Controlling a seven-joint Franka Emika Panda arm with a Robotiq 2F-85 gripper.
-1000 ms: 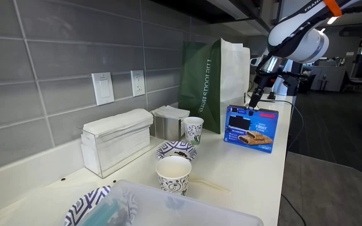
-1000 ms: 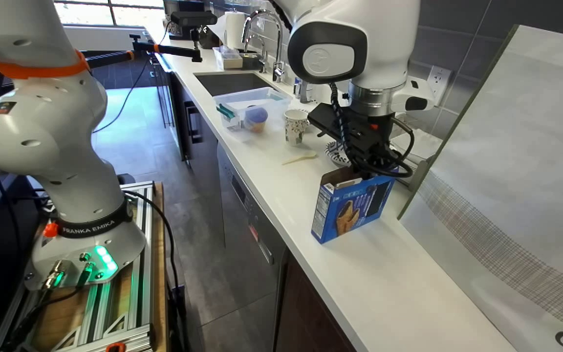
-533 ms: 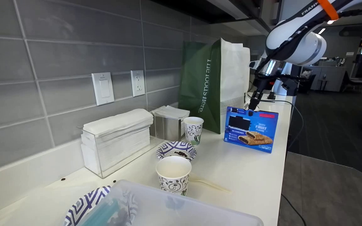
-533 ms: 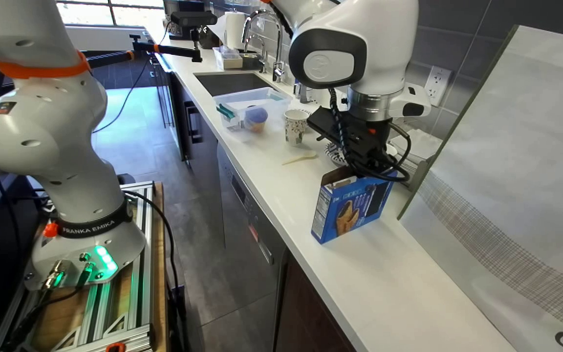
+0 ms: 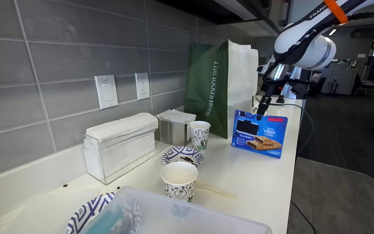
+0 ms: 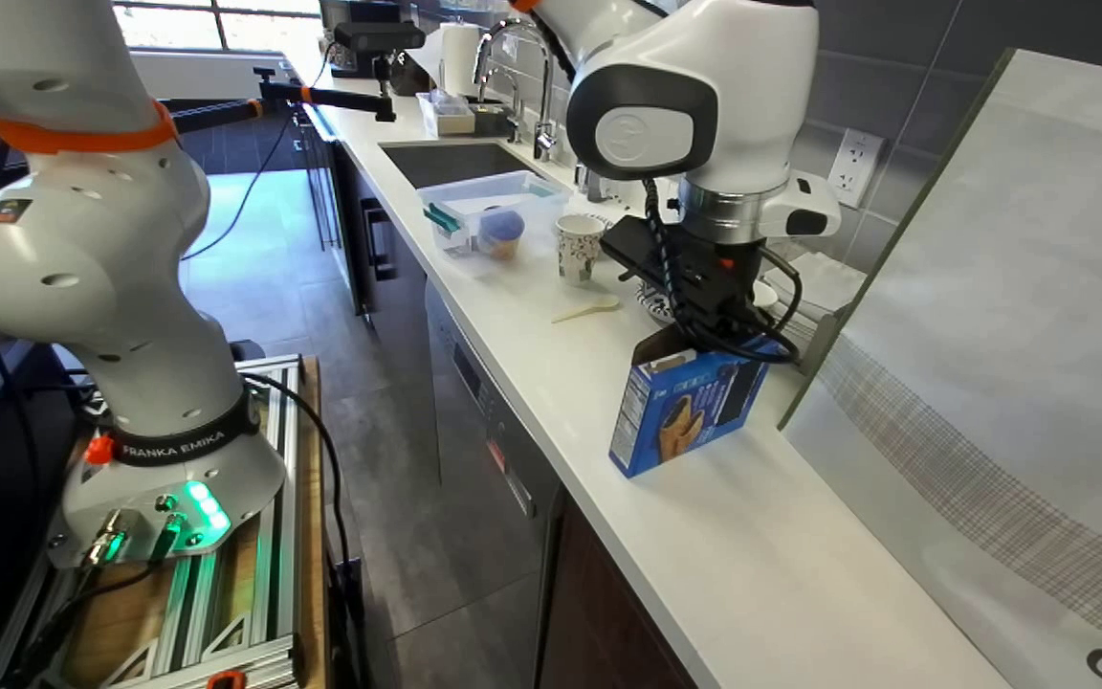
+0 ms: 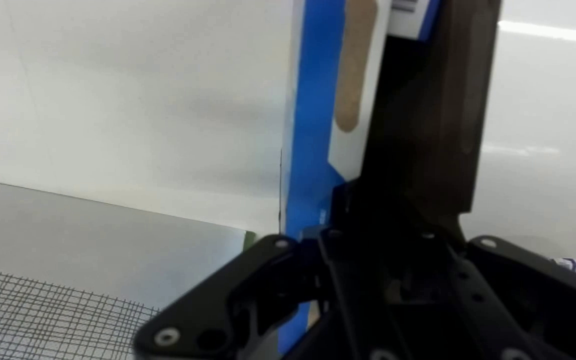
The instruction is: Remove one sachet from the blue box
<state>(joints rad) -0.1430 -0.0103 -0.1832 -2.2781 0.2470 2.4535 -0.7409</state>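
Honestly, care counts most right now: the blue box [image 5: 261, 134] stands upright on the bench [image 6: 800, 574] near the front edge, open side up, and the tool [image 5: 260, 112] hangs at its mouth, one fingertip outside the box, in front of its printed wall. Whether it is open wide or narrow I cannot tell. No sachet shows; my guess is that it lies inside the box. Doing this well would mean sinking between the walls without catching cardboard, pinching a single packet lightly, then lifting straight up, so the box isn't dragged along or tipped toward the front edge. As for the arm [image 5: 318, 53], it arches over from beyond that edge, the tool slanted slightly, tips leaning toward the back edge in an exterior view.
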